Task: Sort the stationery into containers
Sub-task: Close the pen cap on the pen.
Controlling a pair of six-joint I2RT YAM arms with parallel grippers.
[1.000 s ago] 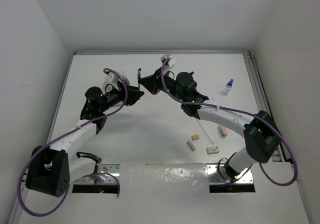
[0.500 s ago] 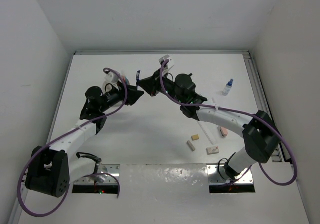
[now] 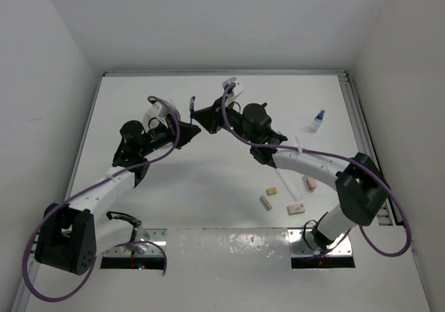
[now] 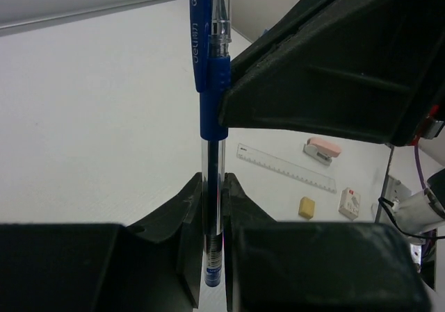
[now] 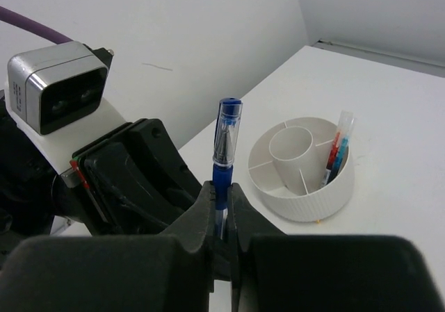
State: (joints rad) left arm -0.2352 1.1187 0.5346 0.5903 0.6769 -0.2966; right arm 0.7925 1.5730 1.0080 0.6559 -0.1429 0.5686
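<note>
While the left end effector (image 4: 212, 211) and right end effector (image 5: 222, 211) are clamping one blue pen (image 4: 211, 83), a ribbed white tub (image 5: 306, 204) is standing nearby. A clear ruler (image 4: 285, 167) is lying beyond.

pen (image 4: 211, 96): blue grip and cap, clear barrel, white lettering | tub (image 5: 306, 204): white, ribbed wall | pens in tub (image 5: 335, 152): red, blue | tan eraser (image 4: 306, 207) | pink stapler (image 4: 322, 149) | ruler (image 4: 285, 167): clear, dark ticks | bottle (image 3: 317, 121): blue cap | cable (image 5: 31, 21): purple
</note>
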